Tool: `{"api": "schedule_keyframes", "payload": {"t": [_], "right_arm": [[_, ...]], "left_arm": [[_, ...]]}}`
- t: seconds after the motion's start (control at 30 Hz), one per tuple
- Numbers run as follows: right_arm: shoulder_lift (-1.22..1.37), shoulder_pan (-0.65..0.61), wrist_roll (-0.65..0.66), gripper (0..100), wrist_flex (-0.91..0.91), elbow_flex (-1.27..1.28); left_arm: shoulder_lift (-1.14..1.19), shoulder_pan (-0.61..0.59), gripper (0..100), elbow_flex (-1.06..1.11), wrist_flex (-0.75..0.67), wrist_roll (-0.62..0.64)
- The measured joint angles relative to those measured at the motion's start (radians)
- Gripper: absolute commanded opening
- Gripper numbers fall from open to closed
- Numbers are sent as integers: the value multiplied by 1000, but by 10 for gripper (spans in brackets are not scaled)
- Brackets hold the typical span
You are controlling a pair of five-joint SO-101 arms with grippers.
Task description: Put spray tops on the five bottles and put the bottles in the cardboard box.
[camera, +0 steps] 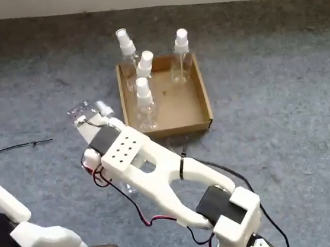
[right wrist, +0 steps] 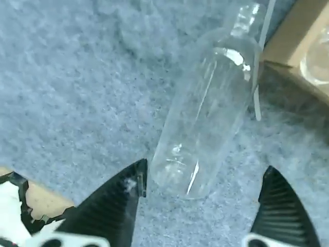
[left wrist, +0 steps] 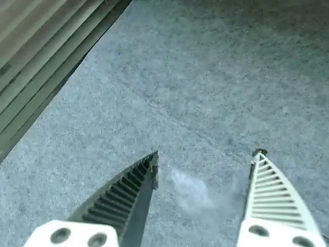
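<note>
A cardboard box (camera: 205, 98) sits on the grey carpet, with several clear bottles standing in it, each with a white spray top, such as one at the front (camera: 145, 105) and one at the back right (camera: 181, 53). Another clear bottle (right wrist: 205, 103) lies on its side on the carpet just left of the box (right wrist: 300, 33), a thin tube beside its neck. My right gripper (right wrist: 205, 167) hangs open just above this bottle's base, one jaw on each side. In the high view the right gripper (camera: 90, 117) covers most of that bottle. My left gripper (left wrist: 205, 155) is open over bare carpet.
A black cable tie (camera: 24, 145) lies on the carpet at the left. The left arm's white body (camera: 30, 246) is at the near left corner. Slatted blinds (left wrist: 41, 56) run along one edge of the carpet. Wires trail along the right arm (camera: 177, 176).
</note>
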Motion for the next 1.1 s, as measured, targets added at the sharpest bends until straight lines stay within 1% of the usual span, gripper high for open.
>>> {"api": "schedule_keyframes", "payload": {"t": [0.33,0.5,0.57,0.7,0.77,0.93,1.03,1.1], "right_arm": [[-51,-8,-26,289,-238,221],[-51,-9,-26,276,-302,298],[-51,-9,-26,215,-307,308],[-51,-18,-26,54,-310,311],[-51,-26,-26,6,-311,311],[-55,-55,-26,4,-307,311],[-72,-72,-26,4,-242,311],[-126,-78,3,4,-183,298]], "left_arm": [[15,2,266,0,0,-6],[15,12,266,0,0,-6],[15,12,266,0,0,-6],[15,12,267,0,0,-6],[15,12,267,0,0,-6],[15,12,266,0,0,-6],[15,12,265,0,0,-6],[15,12,264,0,0,-6]]}}
